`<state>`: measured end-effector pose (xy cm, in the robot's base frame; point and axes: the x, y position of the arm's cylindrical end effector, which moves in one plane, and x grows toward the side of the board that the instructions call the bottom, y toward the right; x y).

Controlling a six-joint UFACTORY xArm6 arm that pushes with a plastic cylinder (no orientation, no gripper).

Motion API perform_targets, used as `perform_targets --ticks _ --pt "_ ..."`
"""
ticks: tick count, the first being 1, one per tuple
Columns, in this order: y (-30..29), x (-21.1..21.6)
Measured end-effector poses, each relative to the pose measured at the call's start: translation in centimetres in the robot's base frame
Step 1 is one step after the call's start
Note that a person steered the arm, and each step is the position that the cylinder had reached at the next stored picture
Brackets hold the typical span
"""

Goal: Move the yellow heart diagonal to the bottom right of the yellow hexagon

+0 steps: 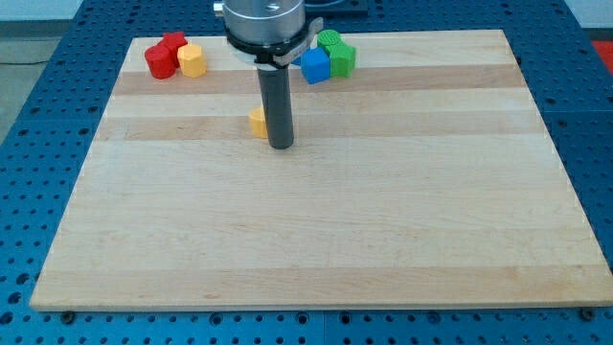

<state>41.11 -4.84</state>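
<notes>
Far over at the view's left, near the top edge of the wooden board (316,240), sits a tight cluster of three blocks. A red block (160,61) is outermost on the left, a second red block (173,42) sits just behind it toward the view's top, and the yellow hexagon (192,60) touches them on the right side.

Moving right and a little lower, the yellow heart (258,122) lies alone on the board, well apart from the hexagon and diagonally below it to the right. Only its left part shows, since the dark rod hides the rest. My tip (281,146) rests on the board just beside the heart's right side; whether it touches the heart I cannot tell. The arm carries no gripper, so nothing is spread, pressed or pinching.

Further right, near the top edge, is another cluster: a blue block (315,66) on the left, with a green block (341,59) touching it on the right and another green block (329,40) just behind them.
</notes>
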Motion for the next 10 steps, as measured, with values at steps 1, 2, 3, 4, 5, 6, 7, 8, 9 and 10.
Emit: perform_targets --ticks 1,2,3,4,5,6,7,8,9,10 --pt "-2.3 -1.6" --pt "-5.7 -3.1" --pt "-6.5 -5.5" --pt "-5.0 -5.9" --pt "-4.5 -6.5" --pt "-4.6 -8.4" --pt "-5.2 -11.0" --pt "-6.9 -12.2" --pt "-8.3 -12.4" --pt "-9.4 -12.5"
